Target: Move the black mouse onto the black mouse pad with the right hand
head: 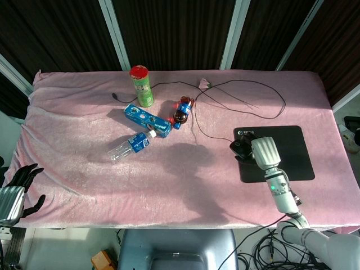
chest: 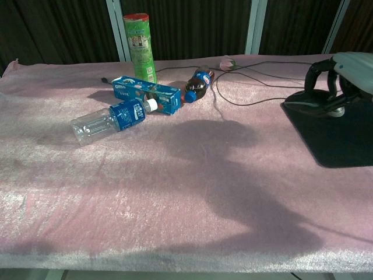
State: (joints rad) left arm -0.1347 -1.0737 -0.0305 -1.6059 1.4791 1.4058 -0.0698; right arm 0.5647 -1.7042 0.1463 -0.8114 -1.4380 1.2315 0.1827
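While gripping black mouse (chest: 307,102): right robot hand (chest: 344,73) above pad (chest: 344,140) corner.

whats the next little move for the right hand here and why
Probably carry it a bit further in over the black mouse pad, then lower. The right hand grips the black mouse only just over the pad's left edge, and in the chest view it looks held slightly above the surface.

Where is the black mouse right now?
In the head view the black mouse is on the right side of the table, in the right hand at the far-left corner area of the black mouse pad.
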